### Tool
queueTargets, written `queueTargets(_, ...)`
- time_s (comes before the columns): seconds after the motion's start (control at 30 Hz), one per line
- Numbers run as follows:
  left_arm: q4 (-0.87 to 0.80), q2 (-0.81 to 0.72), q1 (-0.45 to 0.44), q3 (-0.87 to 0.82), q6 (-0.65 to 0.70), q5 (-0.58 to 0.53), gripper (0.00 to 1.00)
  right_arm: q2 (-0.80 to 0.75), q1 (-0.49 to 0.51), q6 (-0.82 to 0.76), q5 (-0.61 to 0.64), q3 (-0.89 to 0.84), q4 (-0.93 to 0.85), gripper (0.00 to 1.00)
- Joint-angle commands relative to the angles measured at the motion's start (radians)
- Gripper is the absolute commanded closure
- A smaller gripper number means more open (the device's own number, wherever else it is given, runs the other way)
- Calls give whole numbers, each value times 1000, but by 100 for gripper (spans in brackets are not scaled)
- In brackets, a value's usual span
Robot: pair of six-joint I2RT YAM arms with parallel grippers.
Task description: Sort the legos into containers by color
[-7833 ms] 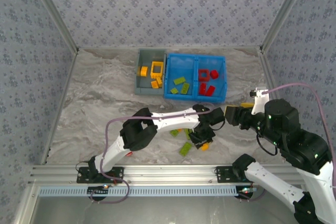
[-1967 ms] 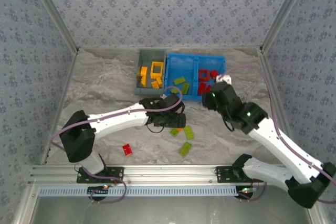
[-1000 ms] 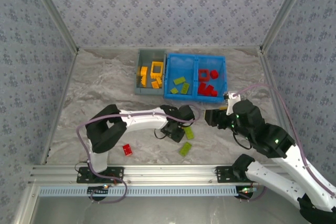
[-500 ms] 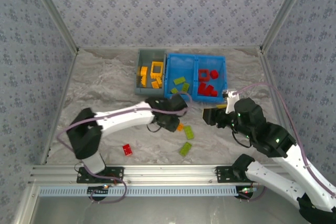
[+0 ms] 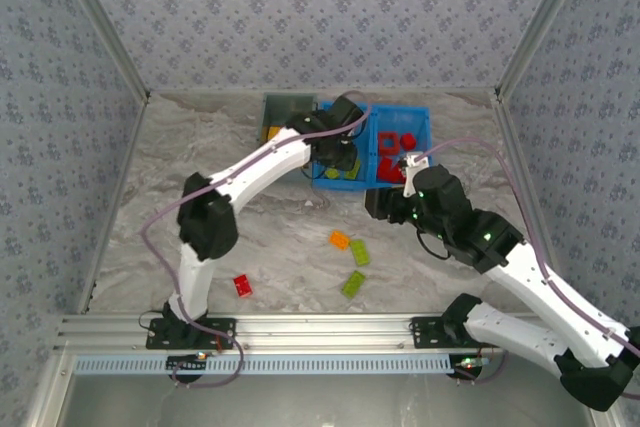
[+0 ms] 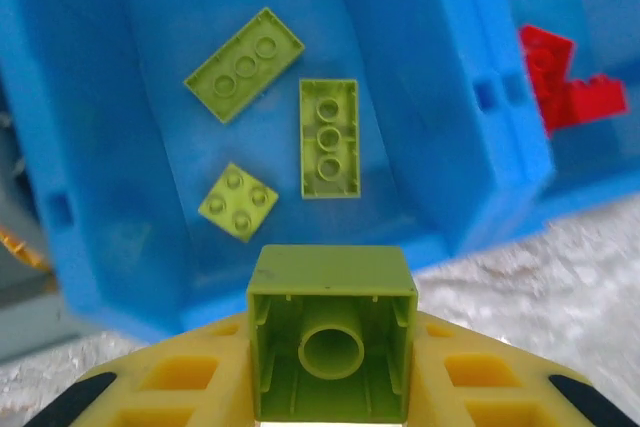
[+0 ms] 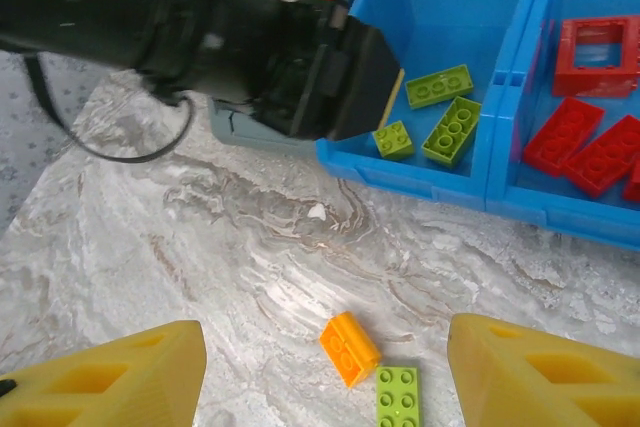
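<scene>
Mostly sorted, by the look of it. The left gripper pinches a green brick above the blue bin's green compartment, beside the grey bin at upper centre. The right gripper gapes empty over an orange brick. Two loose green bricks and a red brick remain — lower centre of the table.

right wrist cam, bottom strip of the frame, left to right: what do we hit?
yellow finger → orange brick → green brick → second yellow finger
</scene>
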Motion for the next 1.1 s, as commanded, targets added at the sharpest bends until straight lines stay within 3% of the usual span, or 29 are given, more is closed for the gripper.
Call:
queueTargets(0.0, -125, 96, 14, 148, -14, -53, 67, 7, -4, 36, 53, 37, 36, 32)
queueTargets(0.43, -158, 339, 40, 355, -68, -104, 66, -15, 17, 56, 62, 18, 25, 32)
queueTargets(0.6, -180, 353, 39, 391, -66, -79, 48, -13, 23, 58, 59, 6, 25, 31)
queueTargets(0.73, -181, 281, 25, 392, -67, -72, 40, -14, 26, 50, 54, -9, 25, 31)
queueTargets(0.9, -197, 101, 3, 352, -120, -103, 40, -10, 49, 14, 67, -28, 8, 32)
queueTargets(1.07, -102, -276, -10, 25, -211, -224, 38, 88, 184, -50, 149, -31, 11, 31)
